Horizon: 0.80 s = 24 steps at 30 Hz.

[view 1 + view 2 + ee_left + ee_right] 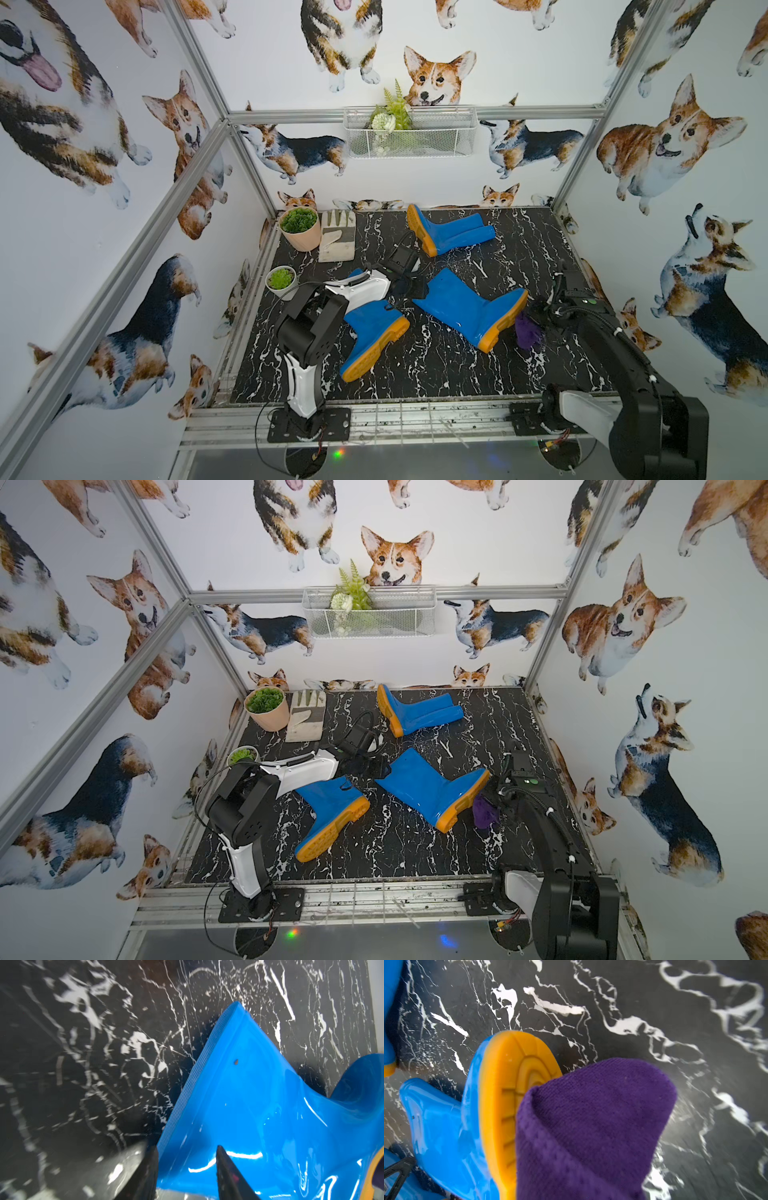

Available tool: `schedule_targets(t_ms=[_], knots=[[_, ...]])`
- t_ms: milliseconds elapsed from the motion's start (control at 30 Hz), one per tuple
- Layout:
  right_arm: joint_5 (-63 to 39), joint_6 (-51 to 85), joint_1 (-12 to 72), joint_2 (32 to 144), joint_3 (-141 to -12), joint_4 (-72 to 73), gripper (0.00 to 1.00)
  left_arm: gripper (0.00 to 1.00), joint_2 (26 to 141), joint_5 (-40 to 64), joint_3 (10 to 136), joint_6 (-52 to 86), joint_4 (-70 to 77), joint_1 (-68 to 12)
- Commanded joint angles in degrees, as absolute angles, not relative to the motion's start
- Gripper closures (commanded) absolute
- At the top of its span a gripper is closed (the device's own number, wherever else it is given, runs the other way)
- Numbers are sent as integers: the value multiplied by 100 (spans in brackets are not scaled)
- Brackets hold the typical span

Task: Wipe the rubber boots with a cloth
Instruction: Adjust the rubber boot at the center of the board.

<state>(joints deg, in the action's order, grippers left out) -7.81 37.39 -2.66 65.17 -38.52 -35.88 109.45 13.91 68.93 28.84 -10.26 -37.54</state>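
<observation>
The right gripper [534, 313] is pinching the purple cloth [591, 1126] tight. The bunched cloth is hanging just beside the orange sole of the middle boot [465, 305]; whether they are touching I cannot tell. The left gripper [184, 1147] is holding its fingers [227, 1174] spread apart at the top corner of that same boot's shaft, one over the glossy blue and one off its edge. The boot is lying on its side on the black marble table [436, 365]. A near boot [374, 332] is lying partly under the left arm. A far boot [451, 230] is lying by the back wall, well apart.
</observation>
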Motion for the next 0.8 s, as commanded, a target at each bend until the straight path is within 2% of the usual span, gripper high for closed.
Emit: schedule_targets(t_ms=[0, 167, 300, 433, 567, 767], knots=[[-1239, 3489, -272, 7142, -4082, -2775, 100, 59, 10982, 2009, 6653, 3546, -353, -3963], [-1841, 3211, -200, 7797, -4659, -2491, 100, 59, 10511, 1725, 5918, 4061, 57, -4816], [-1659, 2659, 264, 8300, -5455, -2997, 100, 59, 9958, 1344, 5485, 4239, -158, -5159], [-1032, 2674, 413, 8167, -5729, -3301, 100, 57, 9293, 1046, 5121, 4378, -468, -4817], [-183, 2720, 414, 7479, -5763, -3579, 100, 56, 8918, 1348, 4746, 4557, -448, -4248], [-202, 2963, 610, 6757, -5768, -3910, 100, 59, 9105, 1652, 4825, 4821, -290, -4037]])
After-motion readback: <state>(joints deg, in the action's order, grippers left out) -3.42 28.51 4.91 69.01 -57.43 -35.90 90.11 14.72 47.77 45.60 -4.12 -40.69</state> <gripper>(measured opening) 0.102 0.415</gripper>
